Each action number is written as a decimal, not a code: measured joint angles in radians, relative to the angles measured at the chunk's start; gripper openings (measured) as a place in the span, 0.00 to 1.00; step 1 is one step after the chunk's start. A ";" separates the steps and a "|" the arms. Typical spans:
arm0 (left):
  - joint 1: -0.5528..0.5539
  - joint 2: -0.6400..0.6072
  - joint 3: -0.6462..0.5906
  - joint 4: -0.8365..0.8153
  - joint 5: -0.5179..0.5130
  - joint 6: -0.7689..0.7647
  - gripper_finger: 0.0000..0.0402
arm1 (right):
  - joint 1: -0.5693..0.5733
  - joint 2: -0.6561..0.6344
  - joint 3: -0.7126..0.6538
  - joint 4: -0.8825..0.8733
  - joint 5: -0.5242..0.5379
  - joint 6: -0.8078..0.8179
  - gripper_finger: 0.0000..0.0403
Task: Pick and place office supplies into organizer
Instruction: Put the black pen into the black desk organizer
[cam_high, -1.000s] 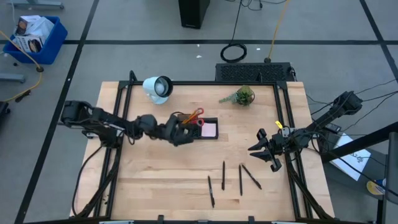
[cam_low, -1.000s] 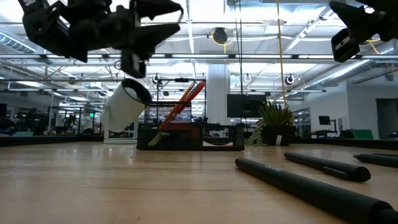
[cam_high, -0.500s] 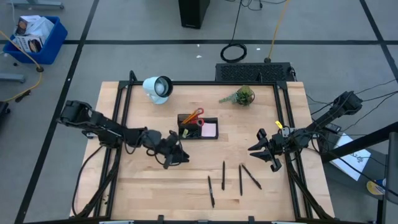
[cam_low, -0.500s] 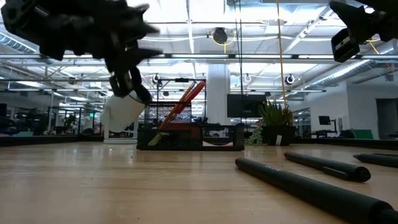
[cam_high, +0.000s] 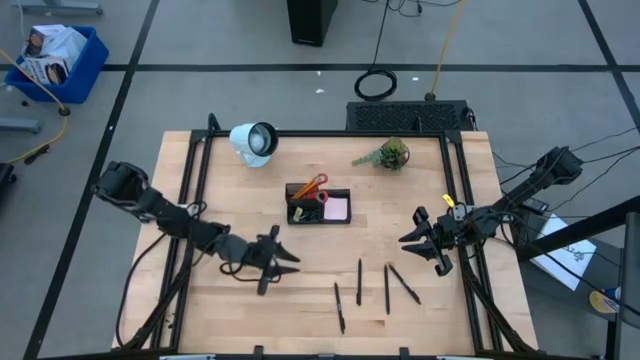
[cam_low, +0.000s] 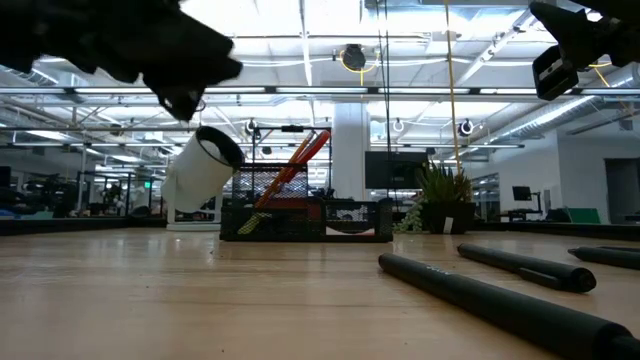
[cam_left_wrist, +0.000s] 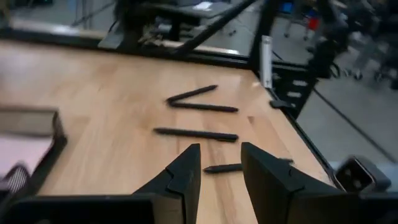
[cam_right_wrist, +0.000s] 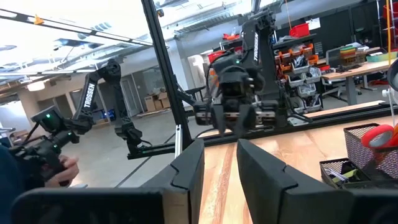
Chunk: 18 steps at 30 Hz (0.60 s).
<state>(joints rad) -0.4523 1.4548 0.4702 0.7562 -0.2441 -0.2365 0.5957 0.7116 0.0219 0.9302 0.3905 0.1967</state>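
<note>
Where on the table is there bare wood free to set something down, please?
Free: the front left corner, left of the left gripper; the strip between lamp and plant; the patch between organizer and right gripper. Crowded: front middle, where four pens lie.

The high view looks straight down on the whole table (cam_high: 250, 300). The low view sits at tabletop level, facing across to the organizer (cam_low: 305, 218) (also at the overhead frame's centre). Each wrist view looks forward along the tabletop past its own fingers.
</note>
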 joint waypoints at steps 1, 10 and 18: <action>-0.013 0.000 0.000 0.009 -0.008 0.029 0.29 | 0.000 0.000 0.000 0.000 0.000 0.000 0.22; -0.048 0.000 0.000 0.089 -0.030 0.033 0.29 | 0.000 0.000 0.000 0.000 0.000 0.000 0.22; -0.046 0.000 0.000 0.062 -0.021 -0.068 0.29 | -0.001 -0.001 0.000 0.055 0.093 0.024 0.22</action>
<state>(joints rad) -0.4983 1.4548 0.4702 0.8183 -0.2651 -0.3044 0.5945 0.7102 0.0216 0.9855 0.4833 0.2209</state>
